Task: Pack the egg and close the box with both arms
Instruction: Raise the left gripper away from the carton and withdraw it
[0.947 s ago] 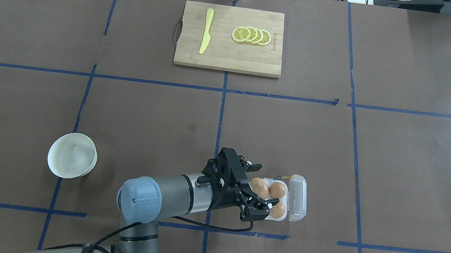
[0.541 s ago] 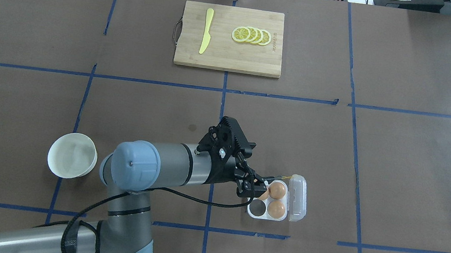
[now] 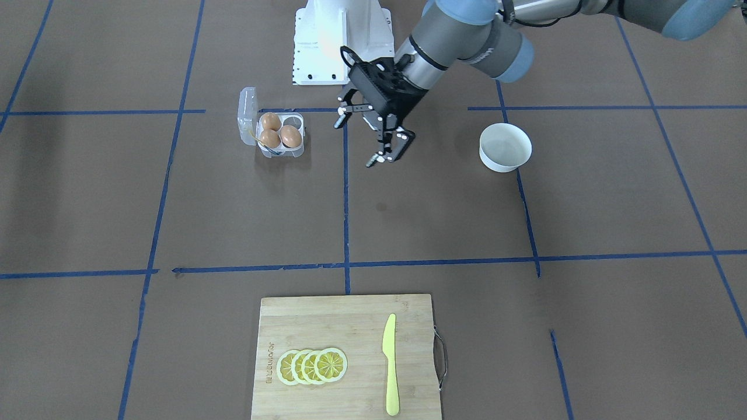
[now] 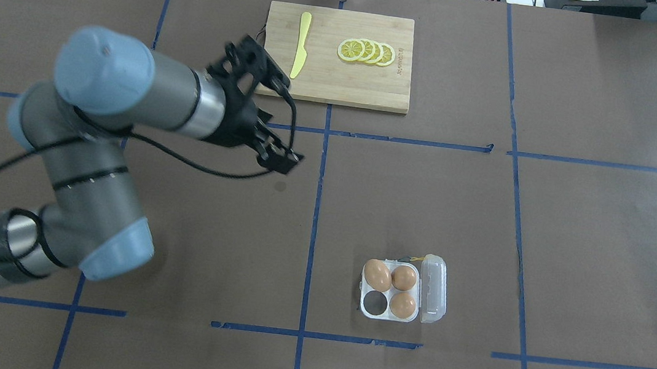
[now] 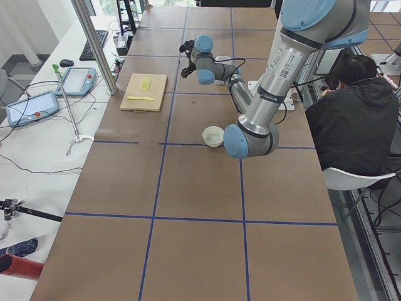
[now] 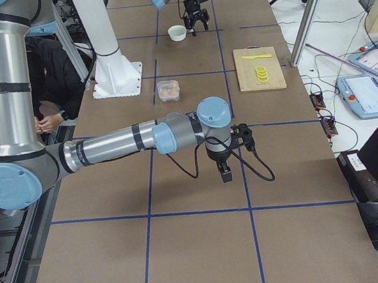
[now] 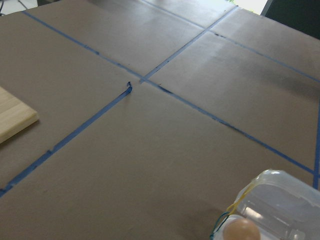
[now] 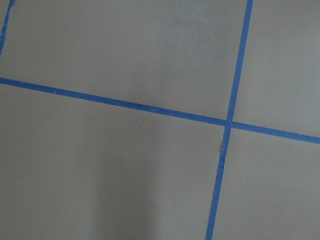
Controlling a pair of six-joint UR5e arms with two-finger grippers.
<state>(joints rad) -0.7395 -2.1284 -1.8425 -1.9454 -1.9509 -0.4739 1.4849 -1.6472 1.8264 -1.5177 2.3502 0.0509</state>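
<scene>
Left arm (image 4: 129, 84) raised, left gripper (image 3: 355, 143) spread wide, empty — well apart from box (image 4: 376, 302). Right gripper (image 6: 225, 171): open or closed, can't tell. Lid (image 4: 433, 295) open. Egg (image 4: 378, 275) in box's far-left cell, right of left gripper, nearer robot — long axis tilted, not upright.

I'm working in a robotics lab. The table (image 5: 188, 188) is wearing brown paper gridded with blue tape (image 4: 323, 147), and the left arm (image 5: 282, 63) is reaching over it. A white pedestal (image 6: 115, 74) is standing on the table. Teach pendants (image 5: 31, 106) and cables are lying beside the table, where a person (image 5: 357, 119) is sitting.
</scene>
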